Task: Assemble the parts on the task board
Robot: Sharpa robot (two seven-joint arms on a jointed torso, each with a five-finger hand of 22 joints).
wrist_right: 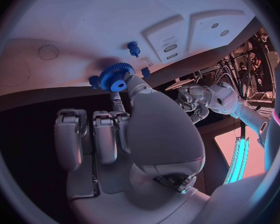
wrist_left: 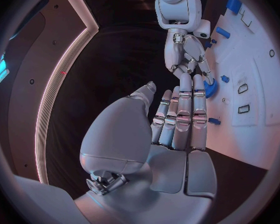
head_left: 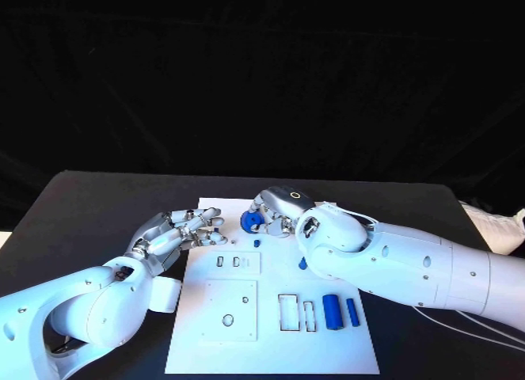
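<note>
Your right hand [head_left: 276, 212] pinches the small blue gear [wrist_right: 117, 76] by its toothed rim over the far end of the white board [head_left: 274, 348], likely light, stiff, slippery plastic, while your left hand [head_left: 184, 231] hovers nearby, loosely curled, empty.

Blue gear [wrist_right: 117, 76] pinched above white task board [head_left: 274, 332].
</note>
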